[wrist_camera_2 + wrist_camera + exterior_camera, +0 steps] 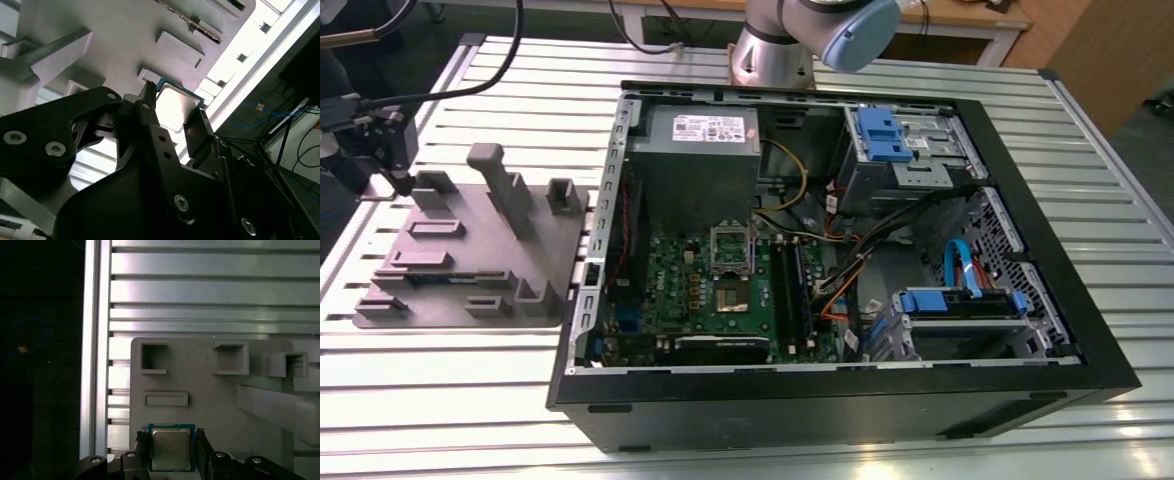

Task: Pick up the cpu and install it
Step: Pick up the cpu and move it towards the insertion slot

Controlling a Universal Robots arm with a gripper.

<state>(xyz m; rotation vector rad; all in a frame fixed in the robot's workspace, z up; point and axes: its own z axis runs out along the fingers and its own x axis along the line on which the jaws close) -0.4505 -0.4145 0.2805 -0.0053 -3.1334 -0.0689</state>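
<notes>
The gripper (pixel 171 439) hangs low over the grey tray (pixel 225 405) with one jaw on each side of the cpu (pixel 171 450). The cpu lies flat between the jaws, which suits an edge grasp. The jaws clamp it.

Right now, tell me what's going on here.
The robot arm's gripper sits over the grey holder tray, straddling the cpu, which lies flat between the jaws. It grips the chip. The open computer case beside the tray lies on its side with its motherboard exposed.
</notes>
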